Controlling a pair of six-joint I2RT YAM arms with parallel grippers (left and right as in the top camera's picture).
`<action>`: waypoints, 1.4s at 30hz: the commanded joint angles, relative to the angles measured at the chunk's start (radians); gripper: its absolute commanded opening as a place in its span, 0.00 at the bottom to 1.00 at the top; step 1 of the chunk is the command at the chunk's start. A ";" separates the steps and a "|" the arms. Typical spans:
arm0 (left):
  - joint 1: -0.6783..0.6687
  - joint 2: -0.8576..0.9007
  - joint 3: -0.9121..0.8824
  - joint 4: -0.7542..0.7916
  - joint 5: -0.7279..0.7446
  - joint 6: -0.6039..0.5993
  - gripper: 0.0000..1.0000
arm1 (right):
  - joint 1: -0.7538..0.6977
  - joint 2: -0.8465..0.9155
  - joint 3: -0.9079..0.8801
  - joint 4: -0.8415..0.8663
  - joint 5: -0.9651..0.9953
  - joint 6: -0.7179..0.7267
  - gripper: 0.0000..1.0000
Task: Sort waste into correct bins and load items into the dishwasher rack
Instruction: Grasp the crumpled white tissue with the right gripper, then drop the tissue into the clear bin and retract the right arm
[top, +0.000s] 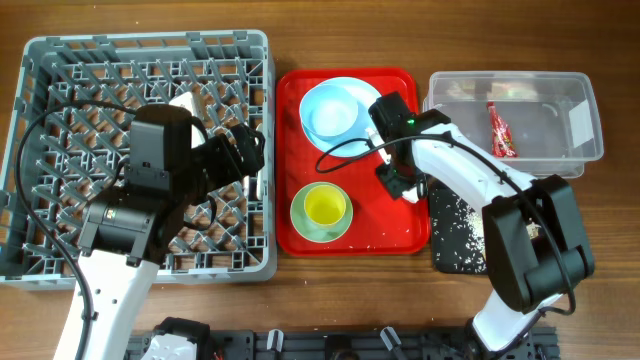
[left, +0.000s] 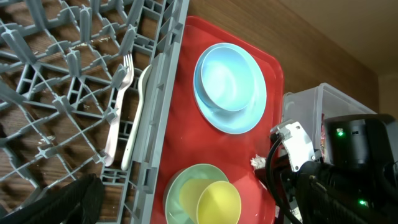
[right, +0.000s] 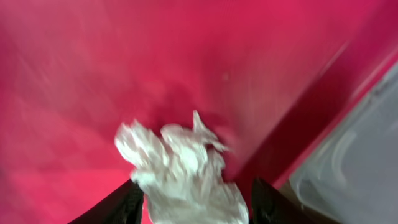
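Dishwasher rack (top: 100, 45) fills the table's L side, its R wall hard against the red tray (top: 390, 225). L arm lies across the rack's middle, w/ open grid floor showing along the far and L sides. L gripper (top: 248, 150) hangs over the rack near that R wall. The fingers are wide open and hold nothing.

Red tray has bare floor along its R side and near edge. Clear tub (top: 545, 140) sits just beside the tray's far R corner, w/ a white label (top: 578, 122) on its R end, any print too small to read. Black tray (top: 445, 255) butts the red tray's near R edge, below the tub.

On the red tray, a pale-blue plate (left: 239, 123) at the far end carries a pale bowl (left: 229, 78). At the near end a pale-green saucer (top: 322, 232) holds the yellow cup (top: 325, 207), w/ bare red btwn the two stacks.

Fork (left: 115, 118) and knife (left: 138, 118) lie side by side in the rack along its R wall. Red wrapper (top: 501, 130) lies in the tub. Crumpled tissue (right: 186, 177) sits on the red tray close to its R rim. R gripper (right: 194, 186) straddles it, fingers (right: 118, 205) apart and close against each side. Blur hides whether they pinch it. Rice grains (top: 465, 225) speckle the black tray.
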 joint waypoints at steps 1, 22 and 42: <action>0.005 -0.001 0.009 0.003 -0.002 0.008 1.00 | 0.006 0.020 -0.013 0.015 -0.085 -0.016 0.56; 0.005 -0.001 0.009 0.003 -0.002 0.008 1.00 | -0.021 -0.063 0.182 -0.132 -0.159 0.051 0.05; 0.005 -0.001 0.009 0.003 -0.002 0.008 1.00 | -0.433 -0.188 0.290 -0.028 -0.061 0.221 0.69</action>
